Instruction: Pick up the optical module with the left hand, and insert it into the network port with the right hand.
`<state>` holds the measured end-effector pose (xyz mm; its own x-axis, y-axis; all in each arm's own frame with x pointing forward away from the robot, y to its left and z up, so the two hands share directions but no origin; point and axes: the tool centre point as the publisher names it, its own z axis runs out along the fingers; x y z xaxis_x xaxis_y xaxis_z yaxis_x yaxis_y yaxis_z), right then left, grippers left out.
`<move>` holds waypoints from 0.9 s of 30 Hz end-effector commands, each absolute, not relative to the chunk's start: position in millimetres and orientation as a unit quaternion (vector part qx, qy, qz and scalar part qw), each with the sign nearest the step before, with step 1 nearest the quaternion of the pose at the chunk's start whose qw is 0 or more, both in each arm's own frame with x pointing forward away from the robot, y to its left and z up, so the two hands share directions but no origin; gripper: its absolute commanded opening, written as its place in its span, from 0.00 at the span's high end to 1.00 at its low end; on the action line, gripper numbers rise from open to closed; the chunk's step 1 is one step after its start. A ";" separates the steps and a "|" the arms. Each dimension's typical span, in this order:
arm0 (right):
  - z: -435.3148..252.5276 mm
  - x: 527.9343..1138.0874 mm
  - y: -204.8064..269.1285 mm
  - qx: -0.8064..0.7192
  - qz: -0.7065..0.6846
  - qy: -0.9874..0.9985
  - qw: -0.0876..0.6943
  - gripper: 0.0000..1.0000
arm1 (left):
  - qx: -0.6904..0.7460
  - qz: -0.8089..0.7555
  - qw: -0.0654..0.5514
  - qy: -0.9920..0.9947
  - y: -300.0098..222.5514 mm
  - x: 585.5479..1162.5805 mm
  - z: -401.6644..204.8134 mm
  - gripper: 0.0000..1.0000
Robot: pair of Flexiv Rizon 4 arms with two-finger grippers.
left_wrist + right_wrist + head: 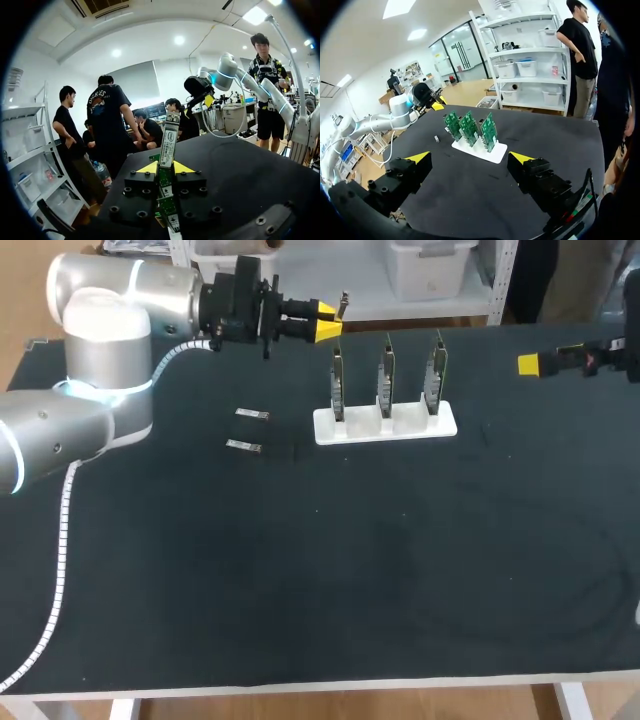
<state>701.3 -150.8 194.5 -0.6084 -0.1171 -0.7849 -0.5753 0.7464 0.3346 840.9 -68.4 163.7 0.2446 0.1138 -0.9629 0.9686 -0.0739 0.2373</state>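
Note:
My left gripper (328, 323) hovers above the table's far edge, left of the white stand (385, 424), and points right. It is shut on an optical module (169, 140), a narrow silver strip with a white label that sticks up from between the yellow tips (166, 168). The module's end (343, 306) shows just past the tips. The stand holds three upright green network boards (386, 375), also seen ahead of my right gripper (469, 158). That gripper (530, 365) is open and empty at the far right.
Two more small modules (252, 415) (243, 446) lie on the black table left of the stand. A white cable (62, 530) trails from my left arm along the left side. My left arm (400, 107) shows beyond the boards (470, 127).

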 end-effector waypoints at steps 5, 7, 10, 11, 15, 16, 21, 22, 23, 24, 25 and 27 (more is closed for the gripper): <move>193.5 702.4 -152.4 -0.208 0.301 0.844 0.393 0.00 | 0.603 -0.420 0.509 0.448 -69.2 844.2 163.4 1.00; 196.3 703.1 -149.9 -0.211 0.306 0.839 0.399 0.00 | 0.603 -0.420 0.509 0.448 -69.2 844.2 163.4 1.00; 206.3 702.7 -140.4 -0.240 0.315 0.819 0.415 0.00 | 0.603 -0.420 0.509 0.448 -69.2 844.2 163.4 1.00; 209.4 702.3 -136.8 -0.253 0.315 0.814 0.418 0.00 | 0.603 -0.420 0.509 0.448 -69.2 844.2 163.4 1.00; 216.2 700.7 -122.5 -0.298 0.319 0.796 0.420 0.00 | 0.603 -0.420 0.509 0.448 -69.2 844.2 163.4 1.00; 216.6 700.4 -119.2 -0.307 0.322 0.792 0.418 0.00 | 0.603 -0.420 0.509 0.448 -69.2 844.2 163.4 1.00; 216.9 698.4 -105.4 -0.359 0.335 0.768 0.410 0.00 | 0.603 -0.420 0.509 0.448 -69.2 844.2 163.4 1.00; 216.2 698.0 -101.8 -0.371 0.338 0.763 0.408 0.00 | 0.603 -0.420 0.509 0.448 -69.2 844.2 163.4 1.00; 214.4 698.2 -97.6 -0.382 0.339 0.758 0.405 0.00 | 0.603 -0.420 0.509 0.448 -69.2 844.2 163.4 1.00; 211.4 699.4 -93.9 -0.389 0.337 0.757 0.403 0.00 | 0.603 -0.420 0.509 0.448 -69.2 844.2 163.4 1.00; 208.3 701.0 -91.0 -0.393 0.338 0.756 0.400 0.00 | 0.603 -0.420 0.509 0.448 -69.2 844.2 163.4 1.00; 202.9 706.5 -89.2 -0.383 0.344 0.761 0.396 0.00 | 0.603 -0.420 0.509 0.448 -69.2 844.2 163.4 1.00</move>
